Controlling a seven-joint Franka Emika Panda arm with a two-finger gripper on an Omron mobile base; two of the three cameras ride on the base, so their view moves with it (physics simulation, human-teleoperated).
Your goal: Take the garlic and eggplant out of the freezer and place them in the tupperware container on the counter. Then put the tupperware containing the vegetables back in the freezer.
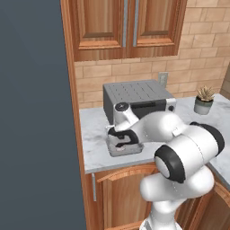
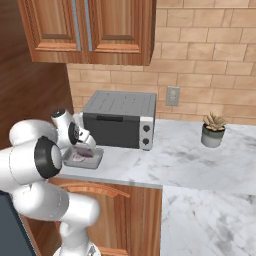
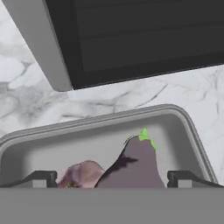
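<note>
While the jaws stand wide, eggplant (image 3: 135, 164) and garlic (image 3: 83, 173) lie between them.

No text, label, brand, number or sign can be read on anything here; every surface is plain and unmarked.

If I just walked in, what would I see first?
You'd see the big white robot arm bending over the marbled counter, its open gripper hanging just above a grey tupperware container. Inside that tray lie a dark purple eggplant with a green tip and a pinkish garlic beside it. Right behind the tray stands a grey-black toaster oven.
</note>
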